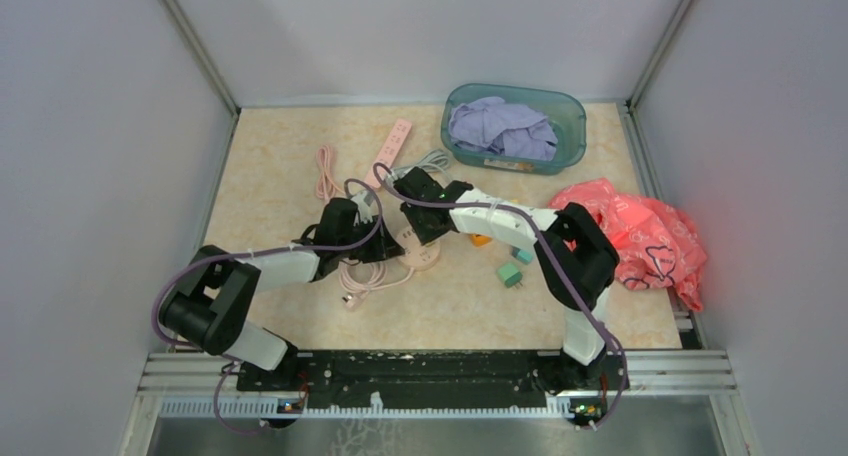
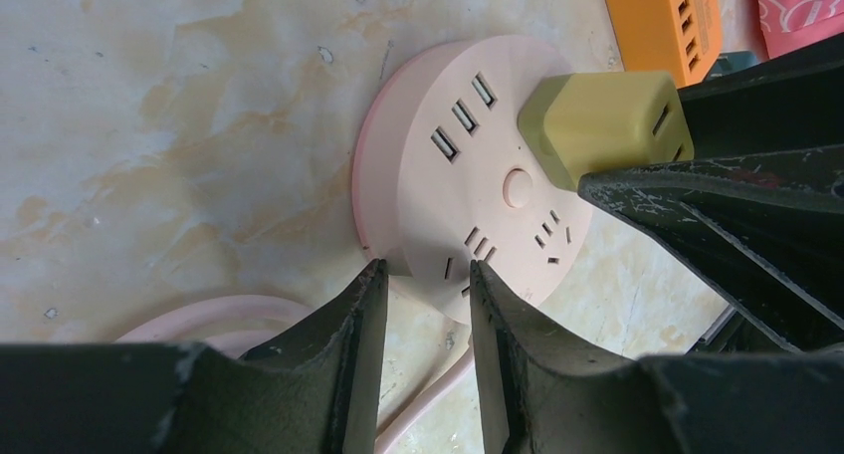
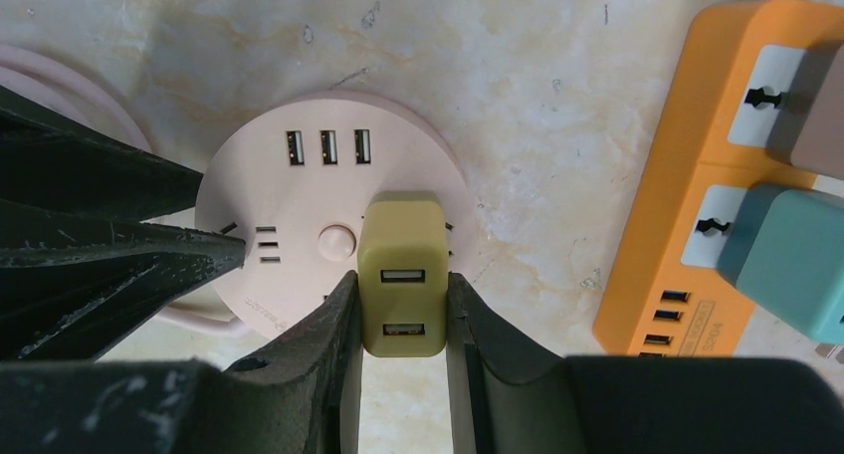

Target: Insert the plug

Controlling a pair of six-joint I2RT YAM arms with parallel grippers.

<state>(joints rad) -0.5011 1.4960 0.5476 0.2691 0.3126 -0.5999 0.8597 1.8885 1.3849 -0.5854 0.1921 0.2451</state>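
Seating the olive plug (image 3: 401,240) looks to us like the step in hand: our right gripper (image 3: 403,281) is clamped on its 2 sides, over the pink hub (image 3: 289,200) at 3 o'clock of the button (image 3: 336,243). We should push straight down, untilted, while the left gripper (image 2: 426,275), a little parted, braces the 9 o'clock rim.

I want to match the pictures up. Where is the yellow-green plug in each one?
Top external: it cannot be made out here.
Left wrist: the yellow-green plug is at the upper right, standing on the hub.
Right wrist: the plug is at the bottom middle, clamped in the right gripper.
Shared landmark: the round pink hub.
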